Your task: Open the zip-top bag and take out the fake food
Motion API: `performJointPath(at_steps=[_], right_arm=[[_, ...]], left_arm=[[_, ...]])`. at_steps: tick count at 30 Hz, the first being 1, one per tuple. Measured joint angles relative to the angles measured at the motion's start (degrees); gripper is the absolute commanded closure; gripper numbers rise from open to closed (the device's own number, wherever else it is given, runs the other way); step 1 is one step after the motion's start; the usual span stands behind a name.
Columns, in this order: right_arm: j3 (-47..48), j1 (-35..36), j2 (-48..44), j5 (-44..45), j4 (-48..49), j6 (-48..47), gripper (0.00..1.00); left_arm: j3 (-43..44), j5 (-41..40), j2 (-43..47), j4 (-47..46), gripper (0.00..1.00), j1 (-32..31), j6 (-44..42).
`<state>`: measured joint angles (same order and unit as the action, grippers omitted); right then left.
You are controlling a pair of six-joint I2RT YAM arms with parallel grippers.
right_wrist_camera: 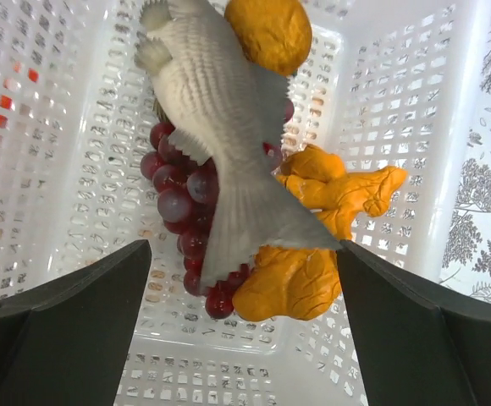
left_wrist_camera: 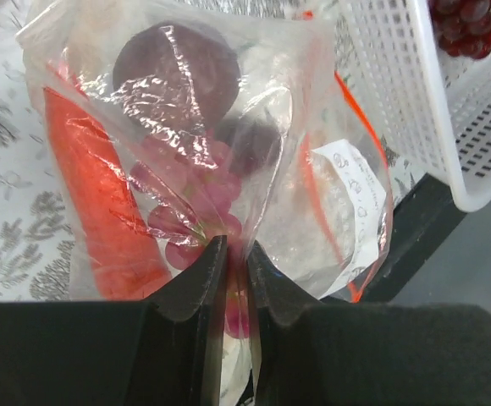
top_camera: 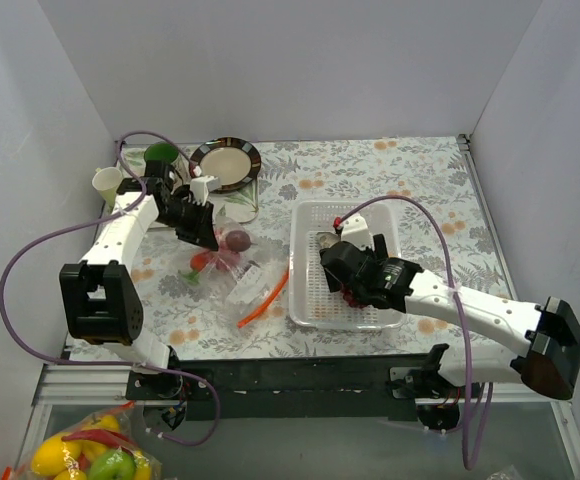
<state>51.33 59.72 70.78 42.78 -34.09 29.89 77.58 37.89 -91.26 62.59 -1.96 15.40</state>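
Tabletop (top_camera: 410, 190): L tool (left_wrist_camera: 235, 245) pinches zip-top bag (left_wrist_camera: 330, 194) (grapes (left_wrist_camera: 196, 193) inside, prob.); R tool (right_wrist_camera: 244, 254) spread wide over fish (right_wrist_camera: 220, 101).

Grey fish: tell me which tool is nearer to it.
Right. The right tool hangs open just above the fish in the basket; the left tool is off to the side, shut on the zip-top bag.

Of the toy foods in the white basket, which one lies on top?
The grey fish: it lies across the dark red grapes and overlaps the orange pieces, which sit underneath or beside it.
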Motion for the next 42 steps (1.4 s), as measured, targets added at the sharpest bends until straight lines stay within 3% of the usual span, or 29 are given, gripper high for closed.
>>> performJointPath(at_steps=[8, 14, 23, 26, 27, 28, 29, 31, 33, 35, 37, 38, 40, 42], right_arm=[[2.73, 0.70, -8.98, -3.15, 6.08, -4.39, 0.01], [4.83, 3.98, -5.64, -6.23, 9.51, -6.56, 0.01], [4.00, 4.55, -4.00, -9.11, 9.90, -6.71, 0.02], [3.80, 4.76, -4.50, -9.60, 9.92, -6.62, 0.02], [3.58, 4.92, -4.79, -9.81, 10.03, -6.58, 0.01], [3.37, 5.11, -5.01, -10.01, 10.05, -6.56, 0.01], [3.17, 5.35, -5.18, -10.21, 10.14, -6.56, 0.01], [3.02, 5.92, -5.25, -10.60, 10.29, -6.58, 0.01], [2.75, 6.38, -5.27, -10.99, 10.43, -6.58, 0.01], [2.43, 6.67, -5.27, -11.30, 10.56, -6.54, 0.02], [2.14, 6.80, -5.27, -11.54, 10.56, -6.51, 0.01], [2.10, 6.80, -5.27, -11.56, 10.54, -6.49, 0.02], [2.08, 6.80, -5.29, -11.58, 10.60, -6.47, 0.01], [1.90, 6.78, -5.55, -11.58, 10.71, -6.47, 0.01]], left_arm=[[-9.60, -3.39, 1.07, 0.44, 1.00, 0.00, -1.03], [-5.86, -2.62, 1.05, 0.20, 0.77, 0.00, -1.01], [-13.35, -2.97, -1.25, -5.27, 0.64, 0.04, -0.57], [-14.47, -2.84, -3.74, -6.29, 0.49, 0.07, -0.04], [-14.47, -2.64, -4.17, -6.80, 0.38, 0.07, 0.13], [-14.40, -2.40, -4.35, -7.10, 0.11, 0.07, 0.26], [-14.10, -2.01, -4.39, -7.13, 0.02, 0.07, 0.22], [-12.83, -0.92, -4.39, -7.10, 0.02, 0.07, 0.28], [-11.15, 0.04, -4.37, -7.21, 0.08, 0.07, 0.57], [-10.08, 0.72, -4.24, -7.74, 0.33, 0.07, 0.48], [-10.03, 0.90, -4.11, -8.20, 0.64, 0.07, 0.39], [-10.08, 0.87, -4.11, -8.22, 0.87, 0.07, 0.50], [-10.23, 0.76, -4.17, -8.15, 1.00, 0.09, -0.09], [-10.21, 0.74, -4.59, -7.37, 1.00, 0.09, -0.94]])
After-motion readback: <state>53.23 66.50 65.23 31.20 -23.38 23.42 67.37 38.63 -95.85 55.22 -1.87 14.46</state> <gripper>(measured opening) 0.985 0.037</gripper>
